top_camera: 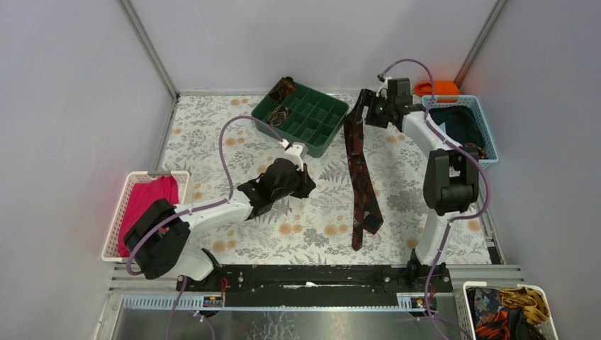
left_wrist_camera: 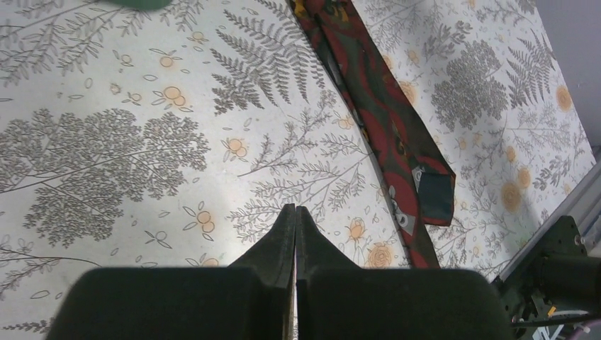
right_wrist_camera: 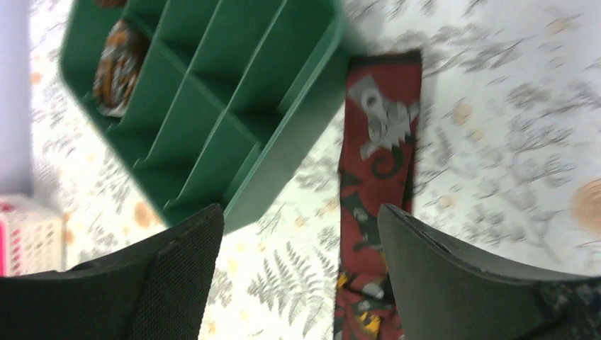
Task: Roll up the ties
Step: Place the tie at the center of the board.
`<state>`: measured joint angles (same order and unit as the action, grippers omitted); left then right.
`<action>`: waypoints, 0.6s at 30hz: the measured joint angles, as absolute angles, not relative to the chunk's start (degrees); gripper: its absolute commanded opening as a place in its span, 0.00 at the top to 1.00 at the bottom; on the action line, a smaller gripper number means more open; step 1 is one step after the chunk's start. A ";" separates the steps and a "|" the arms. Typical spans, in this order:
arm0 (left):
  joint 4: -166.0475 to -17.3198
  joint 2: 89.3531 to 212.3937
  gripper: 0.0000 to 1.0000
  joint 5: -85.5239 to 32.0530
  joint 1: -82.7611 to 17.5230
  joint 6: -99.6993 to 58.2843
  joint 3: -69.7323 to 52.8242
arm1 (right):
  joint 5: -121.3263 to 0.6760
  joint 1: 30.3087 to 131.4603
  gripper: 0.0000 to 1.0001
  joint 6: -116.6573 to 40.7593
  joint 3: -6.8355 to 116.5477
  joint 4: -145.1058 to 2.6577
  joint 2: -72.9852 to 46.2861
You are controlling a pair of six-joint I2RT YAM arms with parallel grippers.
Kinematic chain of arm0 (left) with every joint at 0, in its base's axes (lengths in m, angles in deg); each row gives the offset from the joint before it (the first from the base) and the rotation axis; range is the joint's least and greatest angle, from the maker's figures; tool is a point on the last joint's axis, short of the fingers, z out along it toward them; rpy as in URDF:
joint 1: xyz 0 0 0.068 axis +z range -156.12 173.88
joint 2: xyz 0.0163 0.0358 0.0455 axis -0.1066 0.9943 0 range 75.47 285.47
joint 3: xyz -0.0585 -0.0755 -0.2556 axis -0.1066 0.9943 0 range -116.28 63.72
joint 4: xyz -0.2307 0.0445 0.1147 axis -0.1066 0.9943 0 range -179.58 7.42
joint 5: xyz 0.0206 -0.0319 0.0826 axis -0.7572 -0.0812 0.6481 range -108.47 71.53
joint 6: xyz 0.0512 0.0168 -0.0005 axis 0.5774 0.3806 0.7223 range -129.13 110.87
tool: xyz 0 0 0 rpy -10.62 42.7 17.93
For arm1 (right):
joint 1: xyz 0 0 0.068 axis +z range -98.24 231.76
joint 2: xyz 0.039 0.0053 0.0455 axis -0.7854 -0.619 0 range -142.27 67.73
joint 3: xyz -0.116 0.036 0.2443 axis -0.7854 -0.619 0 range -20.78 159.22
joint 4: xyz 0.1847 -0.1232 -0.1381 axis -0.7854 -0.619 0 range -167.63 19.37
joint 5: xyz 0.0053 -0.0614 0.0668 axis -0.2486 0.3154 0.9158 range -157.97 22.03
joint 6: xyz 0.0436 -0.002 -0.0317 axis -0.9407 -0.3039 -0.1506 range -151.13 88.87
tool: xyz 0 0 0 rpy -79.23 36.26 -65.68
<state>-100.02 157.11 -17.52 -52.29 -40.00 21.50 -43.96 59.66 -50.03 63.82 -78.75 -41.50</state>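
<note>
One long tie (top_camera: 360, 177), maroon with red and yellow patterning, lies flat and unrolled down the middle of the floral table. My right gripper (top_camera: 359, 110) is open, well above the tie's far end beside the green divided tray (top_camera: 319, 131). In the right wrist view the tie (right_wrist_camera: 372, 177) runs between the open fingers (right_wrist_camera: 453, 283), near the right one. My left gripper (top_camera: 308, 185) is shut and empty, left of the tie's middle. In the left wrist view its tips (left_wrist_camera: 295, 210) are over bare table, and the tie's near ends (left_wrist_camera: 425, 188) lie to the right. Two coiled ties (top_camera: 281, 106) sit in the tray.
A white basket (top_camera: 117, 227) at the left holds pink-red cloth. A blue basket (top_camera: 485, 134) at the back right holds dark cloth, with an orange object (top_camera: 441, 87) behind it. A basket (top_camera: 507, 312) with more patterned fabric sits at the near right, past the black rail.
</note>
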 measured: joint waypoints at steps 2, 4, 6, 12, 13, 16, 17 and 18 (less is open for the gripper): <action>-100.04 157.09 1.00 -17.76 -51.33 -40.02 21.52 | -48.28 59.81 0.14 -48.37 70.16 -83.78 -44.89; -99.97 157.00 1.00 -17.87 -50.72 -40.04 21.52 | -52.22 59.90 0.15 -47.19 77.63 -87.25 -49.17; -99.56 156.13 1.00 -17.55 -50.33 -40.07 21.65 | -55.19 59.99 0.18 -46.62 79.25 -87.95 -50.44; -97.46 148.87 1.00 -14.11 -50.30 -40.31 23.82 | -61.77 63.94 0.27 -47.36 62.73 -89.04 -41.63; -96.87 147.96 1.00 -13.44 -50.30 -40.33 23.92 | -62.91 65.60 0.25 -47.65 60.28 -89.55 -39.95; -95.73 145.90 1.00 -12.45 -50.30 -40.46 24.49 | -65.68 71.24 0.21 -48.59 54.68 -91.25 -35.49; -95.56 145.29 1.00 -12.23 -50.30 -40.53 24.91 | -66.56 73.32 0.20 -48.98 53.00 -91.25 -34.11; -95.45 144.70 1.00 -12.17 -50.30 -40.57 25.37 | -67.58 75.00 0.19 -49.37 51.19 -91.21 -32.71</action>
